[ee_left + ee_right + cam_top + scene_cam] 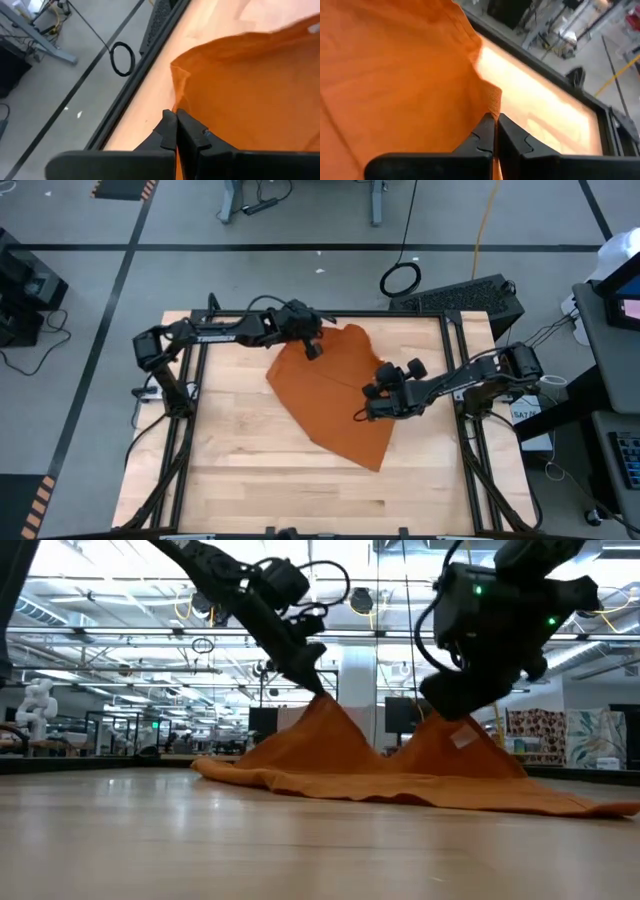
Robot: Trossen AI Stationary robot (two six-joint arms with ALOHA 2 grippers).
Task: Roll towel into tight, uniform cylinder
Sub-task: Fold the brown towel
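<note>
– Both grippers were clamped on the towel [335, 395]: the left gripper [312, 350] pinched its far edge, the right gripper [387, 368] its right-hand edge, each lifting a peak while the remainder lay on the wooden table [250, 470]. How should the step go?

– Judging by that, keep both pinches level and draw the cloth taut, so it rolls evenly.

– What stayed unclear?

– The white tag showed only faintly under the right gripper in the low view, and the arms covered part of the cloth
</note>
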